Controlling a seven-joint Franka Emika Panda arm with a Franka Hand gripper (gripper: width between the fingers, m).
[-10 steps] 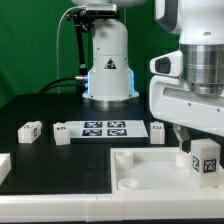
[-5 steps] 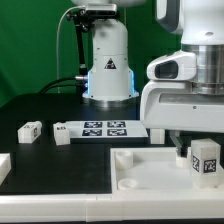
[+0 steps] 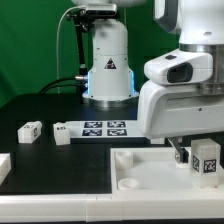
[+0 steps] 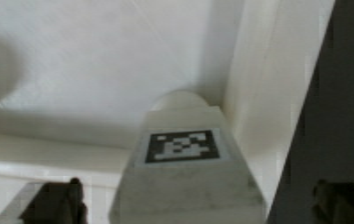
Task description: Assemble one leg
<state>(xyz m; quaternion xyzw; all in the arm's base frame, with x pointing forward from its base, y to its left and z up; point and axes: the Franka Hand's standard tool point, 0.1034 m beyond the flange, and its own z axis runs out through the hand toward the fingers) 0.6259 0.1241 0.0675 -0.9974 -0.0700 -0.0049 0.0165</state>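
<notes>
The leg (image 4: pixel 192 160) stands upright, seemingly centred between the spread, empty jaws of the gripper (image 4: pixel 200 205), long axis pointing up toward them

Leg (image 3: pixel 206 159): white plastic, matt, smooth faces; printed black-and-white marker squares, flat finish.
Panel (image 3: pixel 130 172): white plastic, smooth, faint sheen along the raised rim.
Marker board (image 3: pixel 103 128): thin white sheet, matt, printed tags.
Table (image 3: pixel 45 155): black, matt, even surface.
Arm housing (image 3: pixel 180 100): white moulded plastic, glossy, soft highlights.
Gripper (image 4: pixel 206 205) fingers (image 4: pixel 58 203): black, dull, material unclear in the blurred wrist view.
</notes>
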